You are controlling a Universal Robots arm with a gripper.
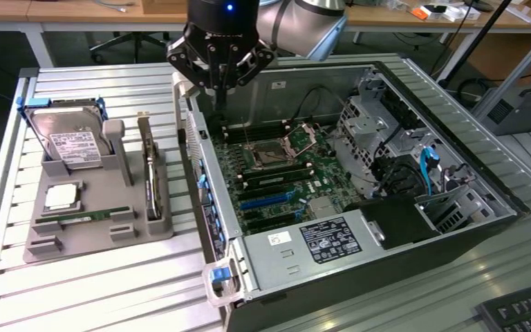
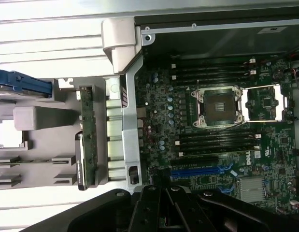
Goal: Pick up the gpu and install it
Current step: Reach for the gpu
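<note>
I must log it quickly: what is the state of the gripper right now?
Gripper: closed, holding nothing; the gpu stands on edge in the gray tray.

Exterior view inventory:

- Worktop (image 1: 108,297): one.
- Open computer case (image 1: 487,200): one.
- Grey parts holder (image 1: 81,243): one, at 9 o'clock from the case.
- In the holder: one hard drive (image 1: 72,144), one gpu (image 1: 152,173) standing on edge, one processor chip (image 1: 63,197), one memory stick (image 1: 86,216).
- Inside the case: one motherboard (image 1: 319,188), one processor socket (image 1: 270,150), one power supply (image 1: 317,245) at 6 o'clock from the socket.
- Memory slot banks (image 2: 212,72): two, one on either side of the socket.
- Gripper (image 1: 218,93): one.
- Keyboard (image 1: 524,311): one, at 5 o'clock from the case.
</note>
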